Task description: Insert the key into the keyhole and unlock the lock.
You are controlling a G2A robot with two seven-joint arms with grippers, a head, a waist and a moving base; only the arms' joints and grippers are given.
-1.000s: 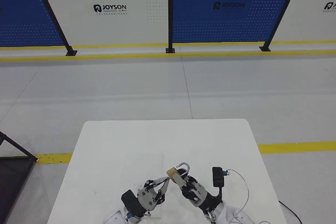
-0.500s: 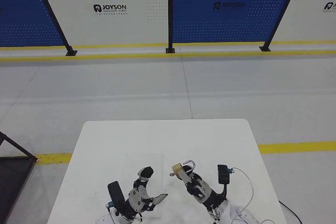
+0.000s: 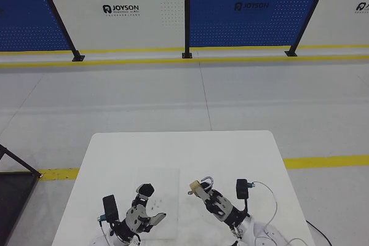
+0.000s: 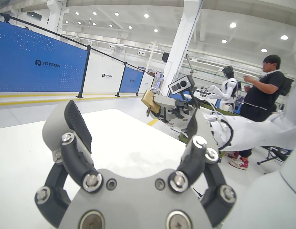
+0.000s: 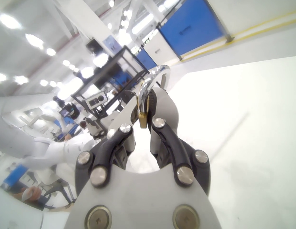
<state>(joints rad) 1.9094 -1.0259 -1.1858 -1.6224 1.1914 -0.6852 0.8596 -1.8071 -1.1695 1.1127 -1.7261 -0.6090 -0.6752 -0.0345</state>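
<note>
My right gripper [image 3: 203,192] is shut on a brass padlock [image 3: 197,186] and holds it above the white table [image 3: 172,154], near the front edge. The silver shackle [image 5: 157,77] sticks out beside the fingertips, with the brass body [image 5: 142,120] pinched between the pads. In the left wrist view the padlock [image 4: 150,101] hangs in the air and a small key [image 4: 148,113] sticks out of its lower end. My left gripper [image 3: 152,203] stands open to the left of the lock, apart from it. Nothing sits between its ribbed pads [image 4: 77,122].
A cable [image 3: 267,198] loops off the right arm near the table's right edge. A black rack [image 3: 3,165] stands on the floor to the left of the table. Blue and white barrier panels [image 3: 246,21] line the far side of the floor.
My left gripper let go at the key, opened, and drew back to the left, away from the lock. The right gripper kept hold of the padlock and barely shifted.
</note>
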